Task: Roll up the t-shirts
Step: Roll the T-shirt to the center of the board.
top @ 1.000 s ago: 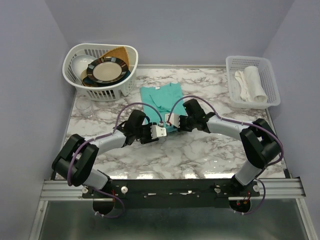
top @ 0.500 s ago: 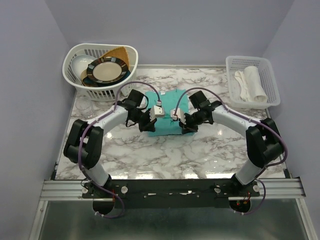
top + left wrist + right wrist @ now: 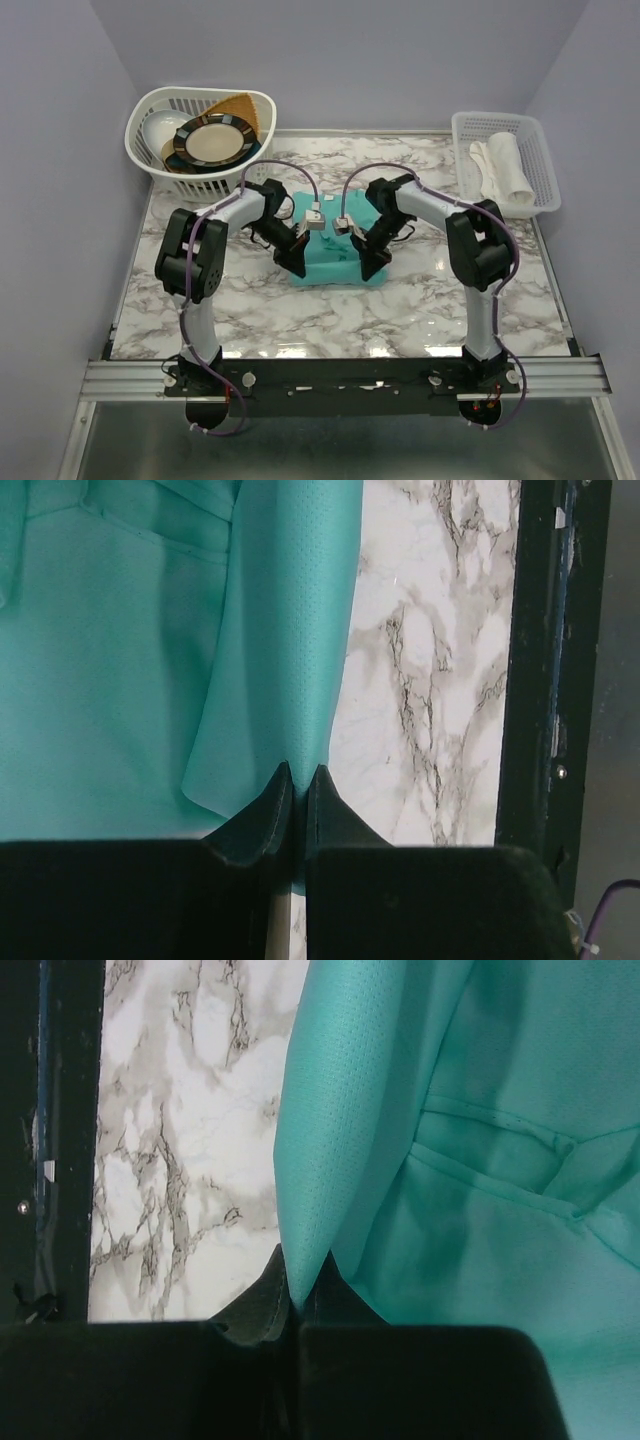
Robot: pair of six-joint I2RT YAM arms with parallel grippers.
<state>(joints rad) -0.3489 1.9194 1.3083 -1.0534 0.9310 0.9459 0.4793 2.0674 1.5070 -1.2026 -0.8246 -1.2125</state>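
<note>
A plain teal-green t-shirt [image 3: 335,262] lies folded in the middle of the marble table. My left gripper [image 3: 297,263] is shut on its left edge, and my right gripper [image 3: 372,264] is shut on its right edge. In the left wrist view the fabric [image 3: 150,650] hangs from between my closed fingertips [image 3: 270,795]. In the right wrist view the shirt [image 3: 480,1160] is pinched the same way, with a seam across it. Both grippers hold the cloth slightly lifted off the table.
A white dish basket [image 3: 200,140] with plates stands at the back left. A white basket [image 3: 500,165] with rolled white cloth stands at the back right. A clear glass [image 3: 168,215] sits near the table's left edge. The black front rail [image 3: 535,670] shows in the wrist views.
Both arms have raised their elbows and turned their grippers back toward me. The shirt's edges have been pulled forward, so the cloth now spreads nearer the table's middle.
</note>
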